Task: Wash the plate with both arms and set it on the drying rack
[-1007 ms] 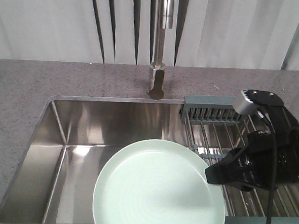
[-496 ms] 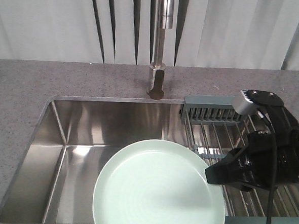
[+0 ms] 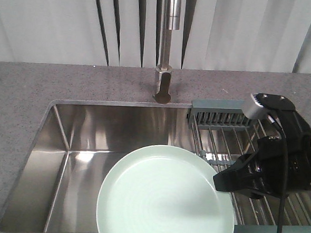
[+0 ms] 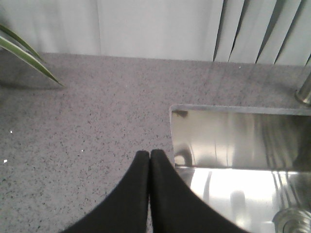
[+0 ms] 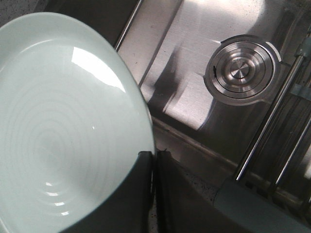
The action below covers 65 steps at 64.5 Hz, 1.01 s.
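Holding the plate [image 3: 163,199] by its rim, our right gripper [image 3: 221,183] grips the edge at about 3 o'clock of the plate in the front view. In the right wrist view one of its black fingers [image 5: 170,194] lies on each side of the rim, pressed on it. The plate is face up and tilted toward the front camera, over the 6 o'clock part of the sink [image 3: 86,128], and it is not on the drying rack [image 3: 218,120]. The rack sits across the 3 o'clock side of the sink, with its slotted caddy at the 12 o'clock end. Our right arm [image 3: 285,156] hangs over the wire bars. The faucet [image 3: 165,69] stands at 12 o'clock of the sink, and the drain [image 5: 241,70] shows on the basin floor beside the plate. Our left gripper [image 4: 148,154] is over the counter [image 4: 87,126], at 9 o'clock of the sink, and its two fingers are pressed together with nothing between them.
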Motion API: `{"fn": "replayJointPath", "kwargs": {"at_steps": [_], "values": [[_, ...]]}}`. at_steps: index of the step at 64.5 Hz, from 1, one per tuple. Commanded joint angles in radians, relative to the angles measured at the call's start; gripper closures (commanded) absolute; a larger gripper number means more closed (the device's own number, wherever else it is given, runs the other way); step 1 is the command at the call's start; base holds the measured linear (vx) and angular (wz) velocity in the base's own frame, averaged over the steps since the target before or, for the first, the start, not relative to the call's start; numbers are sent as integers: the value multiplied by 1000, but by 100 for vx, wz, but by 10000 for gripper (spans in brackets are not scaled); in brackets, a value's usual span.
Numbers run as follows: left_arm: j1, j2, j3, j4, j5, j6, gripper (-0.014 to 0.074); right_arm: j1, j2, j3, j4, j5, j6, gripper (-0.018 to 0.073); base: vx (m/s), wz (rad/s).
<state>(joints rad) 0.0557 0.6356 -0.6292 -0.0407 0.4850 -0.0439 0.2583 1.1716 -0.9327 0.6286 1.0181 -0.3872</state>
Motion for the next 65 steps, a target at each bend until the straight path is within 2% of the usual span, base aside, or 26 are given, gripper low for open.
{"fn": "replayJointPath", "kwargs": {"at_steps": [1, 8, 17, 34, 38, 43, 48, 65], "values": [[-4, 56, -31, -2, -77, 0, 603, -3, -21, -26, 41, -28, -10, 564, 0, 0], [-4, 103, -34, -2, -79, -11, 594, -3, -21, -26, 41, -28, -10, 564, 0, 0], [-4, 195, -94, -2, -19, 38, 513, -3, -21, -26, 41, -28, -10, 564, 0, 0], [-4, 366, -254, -5, 96, 119, 197, -3, -21, -26, 41, -28, -10, 564, 0, 0], [-4, 406, -293, -29, 120, 151, 139, -3, -21, -26, 41, -28, -10, 564, 0, 0], [-4, 455, -345, -85, 165, 236, 85, -3, -21, -26, 41, -28, -10, 564, 0, 0], [-4, 498, -387, -178, 196, 350, 69, -3, -21, -26, 41, -28, -10, 564, 0, 0], [-4, 645, -499, -598, 260, 846, 80, -3, -21, -26, 41, -28, -10, 564, 0, 0]]}}
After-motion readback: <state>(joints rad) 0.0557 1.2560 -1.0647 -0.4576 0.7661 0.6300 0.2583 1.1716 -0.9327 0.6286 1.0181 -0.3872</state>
